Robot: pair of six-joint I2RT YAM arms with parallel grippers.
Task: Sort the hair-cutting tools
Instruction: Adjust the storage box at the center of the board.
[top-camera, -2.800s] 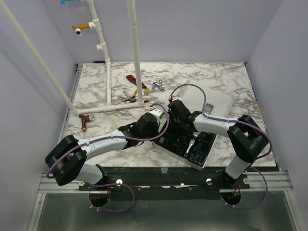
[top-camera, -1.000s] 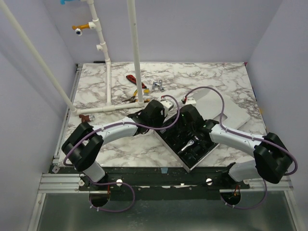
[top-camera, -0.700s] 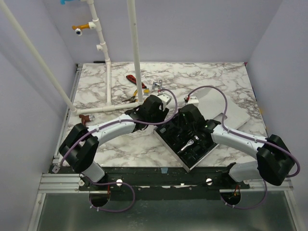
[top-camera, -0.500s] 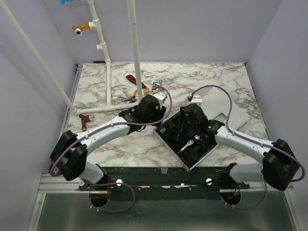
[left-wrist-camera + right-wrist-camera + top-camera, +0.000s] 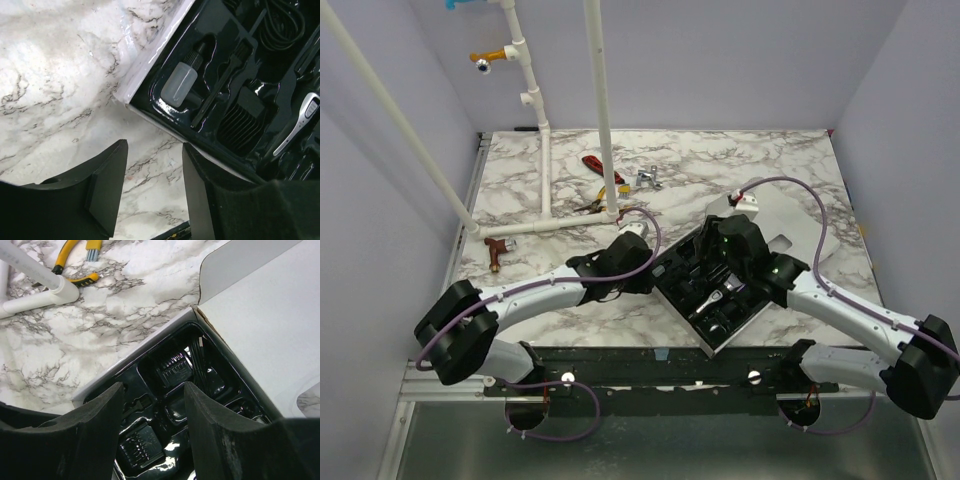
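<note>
The hair-cutting tools lie in a black moulded tray (image 5: 677, 312) inside a white box. In the left wrist view I see a small clear bottle (image 5: 180, 85), a thin brush (image 5: 222, 85), a black comb guard (image 5: 245, 120) and the silver-ended clipper (image 5: 300, 120). The right wrist view shows two more guards (image 5: 175, 369) (image 5: 140, 447) and a coiled cord (image 5: 200, 360). My left gripper (image 5: 154, 150) is open and empty over bare marble just off the tray's left corner. Above the tray my right gripper (image 5: 152, 395) hangs open, holding nothing.
The box's white lid (image 5: 790, 225) lies open behind the tray. A white pipe frame (image 5: 545, 150) stands at the back left, with red-handled pliers (image 5: 592, 163), yellow-handled pliers (image 5: 75, 255) and a metal fitting (image 5: 648, 178) near it. A reddish-brown T-piece (image 5: 497, 250) lies far left.
The left gripper went from shut to open. The right gripper opened wider and shifted right over the tray.
</note>
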